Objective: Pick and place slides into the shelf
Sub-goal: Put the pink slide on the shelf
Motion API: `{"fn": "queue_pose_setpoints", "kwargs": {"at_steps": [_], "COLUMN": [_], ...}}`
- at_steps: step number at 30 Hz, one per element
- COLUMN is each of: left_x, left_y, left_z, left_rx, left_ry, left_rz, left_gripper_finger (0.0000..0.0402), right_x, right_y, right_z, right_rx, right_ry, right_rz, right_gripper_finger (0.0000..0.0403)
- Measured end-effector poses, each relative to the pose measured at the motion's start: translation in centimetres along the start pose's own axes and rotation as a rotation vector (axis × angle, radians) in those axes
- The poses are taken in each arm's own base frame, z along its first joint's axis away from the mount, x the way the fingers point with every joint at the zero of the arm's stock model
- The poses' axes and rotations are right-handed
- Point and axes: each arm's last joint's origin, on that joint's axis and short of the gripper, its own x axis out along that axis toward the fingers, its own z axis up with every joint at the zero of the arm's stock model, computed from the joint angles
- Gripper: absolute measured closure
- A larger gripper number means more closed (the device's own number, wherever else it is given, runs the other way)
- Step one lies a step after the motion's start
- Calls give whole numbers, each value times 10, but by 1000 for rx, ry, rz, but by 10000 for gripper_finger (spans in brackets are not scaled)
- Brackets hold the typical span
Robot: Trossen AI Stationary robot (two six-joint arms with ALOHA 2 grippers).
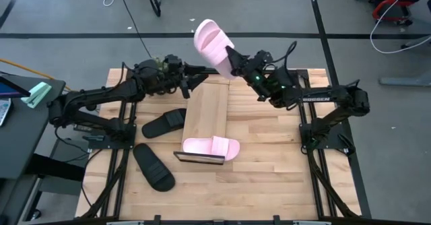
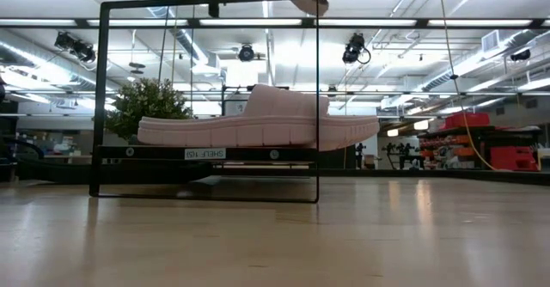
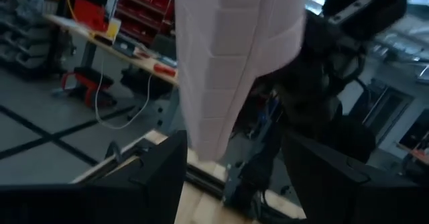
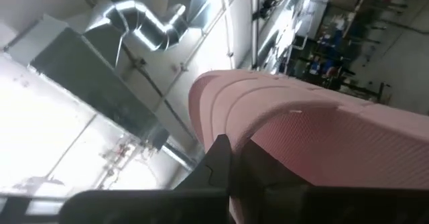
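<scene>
Both arms (image 1: 101, 100) matte black, jointed, w/ loose black cables; right arm (image 1: 330, 100) has white lettering, green LED

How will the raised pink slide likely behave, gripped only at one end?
The pink slide juts unsupported beyond the right gripper without visible drooping, so probably stiff foam. It looks thick-soled yet is held by one end, so likely light. Its textured sole probably resists slipping.

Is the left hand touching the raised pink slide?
Apart. The left wrist view shows the left hand open, its fingers clear of the raised pink slide.
</scene>
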Motion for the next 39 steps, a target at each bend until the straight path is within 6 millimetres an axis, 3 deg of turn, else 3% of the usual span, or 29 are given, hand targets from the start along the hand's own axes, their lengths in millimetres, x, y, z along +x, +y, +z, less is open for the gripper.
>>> {"fn": "queue_pose_setpoints", "kwargs": {"at_steps": [9,23,27,33,37,39], "left_x": [7,7,7,6,6,6], "left_y": [2,3,3,4,4,4], "left_z": [-1,3,3,3,3,3], "left_rx": [-8,4,-4,2,2,2], "left_ry": [-49,-109,-114,-116,-116,-115], "left_rz": [3,50,61,80,76,74], "left_gripper_finger": [146,158,198,305,312,312], "right_x": [31,34,34,34,34,34], "right_y": [3,-9,-9,-9,-9,-9], "right_z": [-16,-29,-29,-30,-30,-31], "right_rx": [-33,33,27,23,3,7], "right_ry": [61,112,112,127,136,155], "right_rz": [52,26,26,28,35,46], "right_gripper_finger": [393,393,390,392,392,373]}}
